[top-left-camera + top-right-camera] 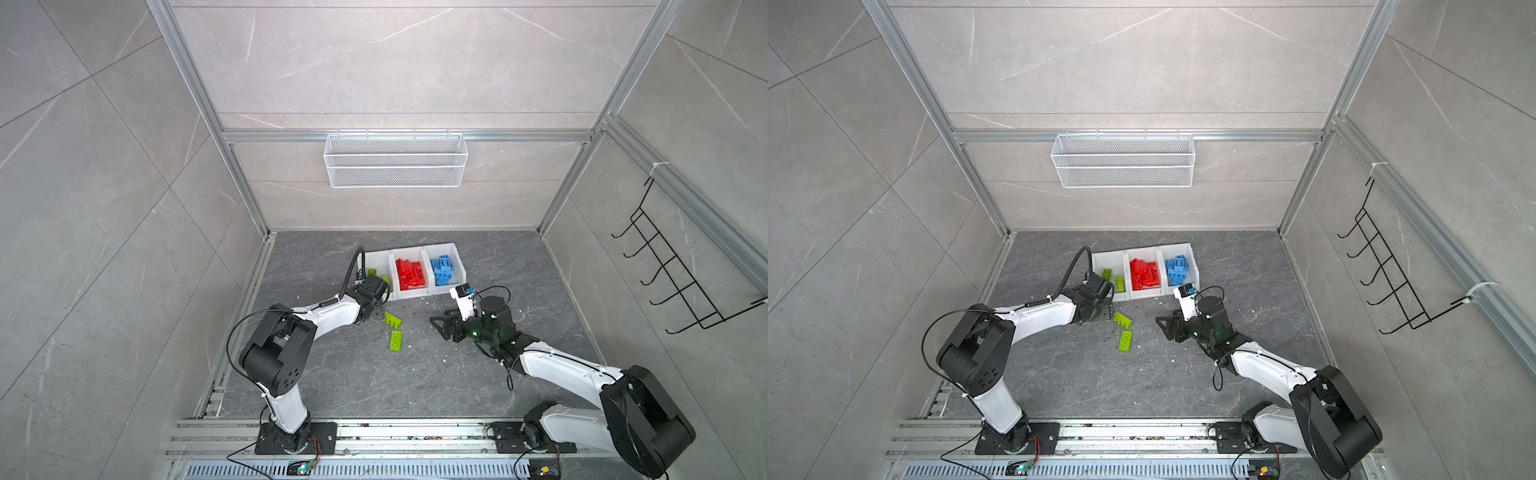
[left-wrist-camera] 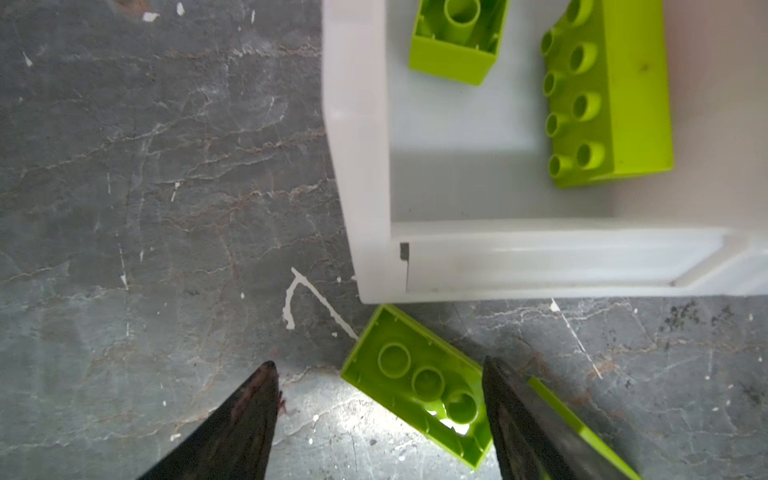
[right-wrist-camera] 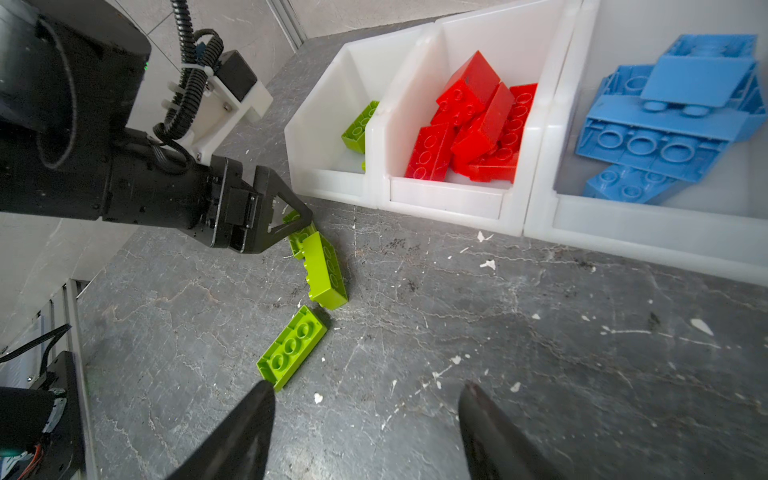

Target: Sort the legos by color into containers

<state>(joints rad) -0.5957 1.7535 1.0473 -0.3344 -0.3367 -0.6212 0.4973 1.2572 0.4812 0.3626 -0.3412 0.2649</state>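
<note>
Three white containers stand in a row. The left container holds two lime green legos, the middle container a heap of red legos, the right container blue legos. Three green legos lie on the floor in front of the left container. One is upside down at the container's corner, one on its side, one upside down. My left gripper is open low over the first, one finger overlapping its end. My right gripper hangs open over bare floor.
A white wire mesh basket hangs on the back wall. A black hook rack is on the right wall. Metal rails run along the front edge by the arm bases. White chips dot the grey floor.
</note>
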